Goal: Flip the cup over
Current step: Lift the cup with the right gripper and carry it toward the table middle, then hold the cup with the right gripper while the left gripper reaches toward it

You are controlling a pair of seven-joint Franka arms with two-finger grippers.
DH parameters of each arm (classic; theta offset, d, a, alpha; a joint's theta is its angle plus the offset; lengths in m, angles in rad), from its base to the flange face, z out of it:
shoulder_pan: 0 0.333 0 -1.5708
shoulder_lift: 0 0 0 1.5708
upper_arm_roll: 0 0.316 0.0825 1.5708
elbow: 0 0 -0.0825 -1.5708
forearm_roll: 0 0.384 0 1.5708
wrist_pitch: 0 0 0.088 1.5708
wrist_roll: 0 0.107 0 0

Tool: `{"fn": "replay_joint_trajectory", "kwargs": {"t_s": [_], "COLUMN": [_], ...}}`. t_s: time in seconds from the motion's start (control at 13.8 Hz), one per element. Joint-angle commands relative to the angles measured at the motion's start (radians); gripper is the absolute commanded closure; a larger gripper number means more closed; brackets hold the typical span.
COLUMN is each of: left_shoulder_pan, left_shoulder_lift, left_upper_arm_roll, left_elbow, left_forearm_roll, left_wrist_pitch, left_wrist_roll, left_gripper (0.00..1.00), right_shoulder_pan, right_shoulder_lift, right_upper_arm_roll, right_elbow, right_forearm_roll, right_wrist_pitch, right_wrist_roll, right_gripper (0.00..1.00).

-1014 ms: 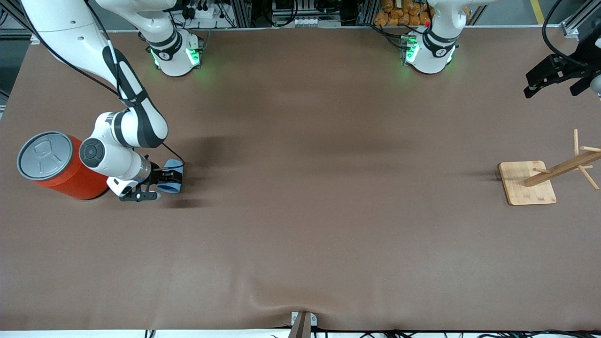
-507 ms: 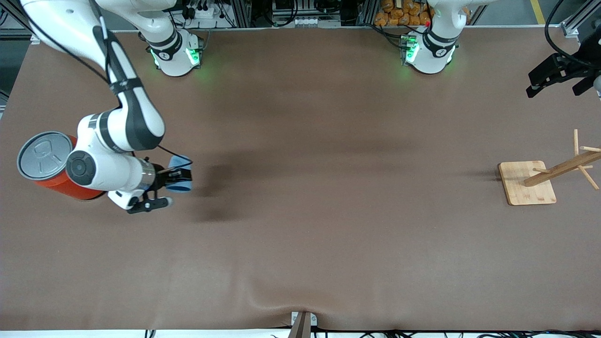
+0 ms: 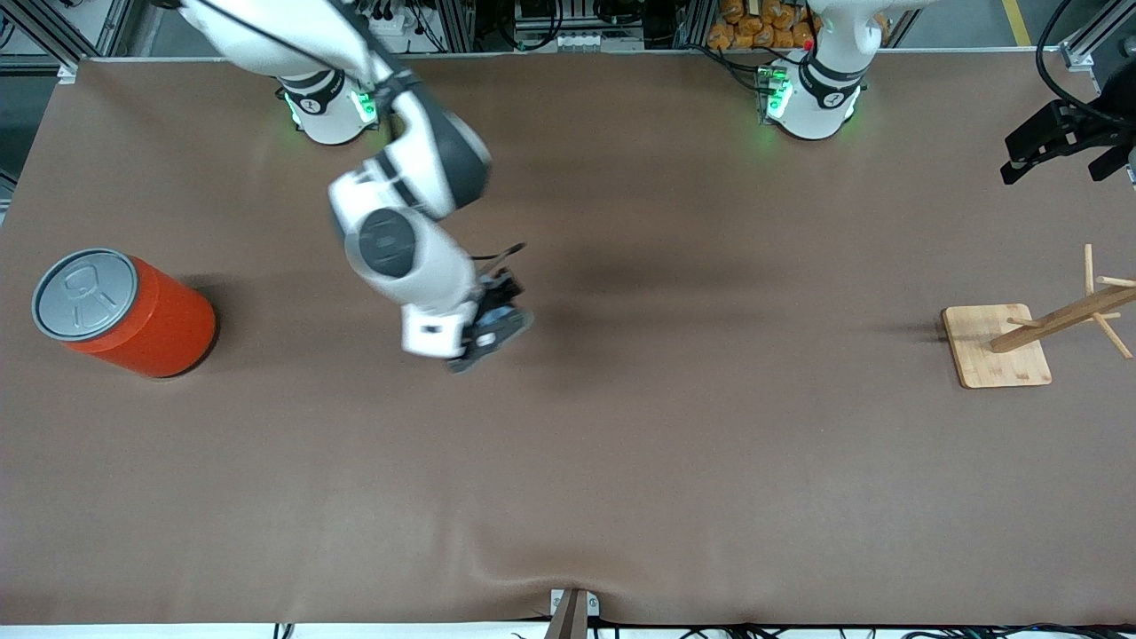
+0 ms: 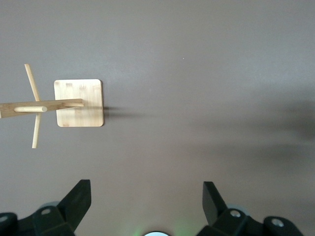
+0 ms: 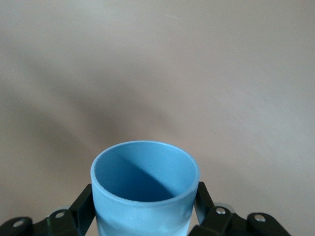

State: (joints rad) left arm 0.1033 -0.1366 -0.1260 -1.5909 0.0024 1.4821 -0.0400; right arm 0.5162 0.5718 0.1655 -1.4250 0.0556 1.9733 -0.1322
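My right gripper (image 3: 499, 321) is up in the air over the middle of the table, shut on the light-blue cup (image 5: 145, 219). In the right wrist view its black fingers (image 5: 82, 206) press on both sides of the cup's wall, and the open mouth points toward the camera, showing the darker blue inside. In the front view the hand hides nearly all of the cup. My left gripper (image 3: 1056, 146) waits open and empty, high over the table's edge at the left arm's end; its two spread fingers (image 4: 78, 196) show in the left wrist view.
A big orange can (image 3: 124, 311) with a grey pull-tab lid stands at the right arm's end of the table. A wooden peg rack on a square base (image 3: 998, 346) stands at the left arm's end; the base also shows in the left wrist view (image 4: 78, 103).
My right arm lifted the cup from beside the orange can and carried it toward the middle of the table. The left arm barely moved.
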Motion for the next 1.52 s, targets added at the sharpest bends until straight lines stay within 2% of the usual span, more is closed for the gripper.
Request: {"fn": "replay_joint_trajectory", "kwargs": {"t_s": [0.0,0.22,0.43,0.65,0.8,0.94,1.09,1.45], "left_shoulder_pan": [0.01,0.012,0.01,0.013,0.019,0.019,0.021,0.029], "left_shoulder_lift": [-0.005,-0.006,0.0,-0.001,0.0,0.006,0.005,0.005], "left_upper_arm_roll": [-0.006,-0.006,-0.006,-0.004,-0.004,-0.004,-0.004,-0.004], "left_elbow": [0.008,0.006,0.006,0.006,0.002,0.005,0.003,0.005], "left_forearm_roll": [-0.019,-0.019,-0.021,-0.033,-0.033,-0.036,-0.042,-0.045], "left_wrist_pitch": [-0.006,-0.008,-0.006,-0.009,-0.008,-0.005,-0.006,-0.006], "left_wrist_roll": [0.019,0.02,0.019,0.02,0.019,0.017,0.018,0.019], "left_gripper": [0.0,0.0,0.0,0.0,0.0,0.0,0.0,0.0], "right_shoulder_pan": [0.116,0.205,0.309,0.384,0.39,0.418,0.423,0.438], "right_shoulder_lift": [0.178,0.246,0.278,0.302,0.321,0.351,0.372,0.378], "right_upper_arm_roll": [-0.017,-0.02,-0.02,-0.049,-0.057,-0.063,-0.067,-0.067], "right_elbow": [0.21,0.282,0.288,0.288,0.285,0.282,0.282,0.276], "right_forearm_roll": [-0.117,-0.158,-0.253,-0.266,-0.266,-0.282,-0.319,-0.333], "right_wrist_pitch": [-0.021,-0.013,0.044,0.076,0.11,0.111,0.146,0.147], "right_wrist_roll": [-0.185,-0.343,-0.343,-0.311,-0.294,-0.158,-0.145,-0.141], "right_gripper": [1.0,1.0,1.0,1.0,1.0,1.0,1.0,1.0]}}
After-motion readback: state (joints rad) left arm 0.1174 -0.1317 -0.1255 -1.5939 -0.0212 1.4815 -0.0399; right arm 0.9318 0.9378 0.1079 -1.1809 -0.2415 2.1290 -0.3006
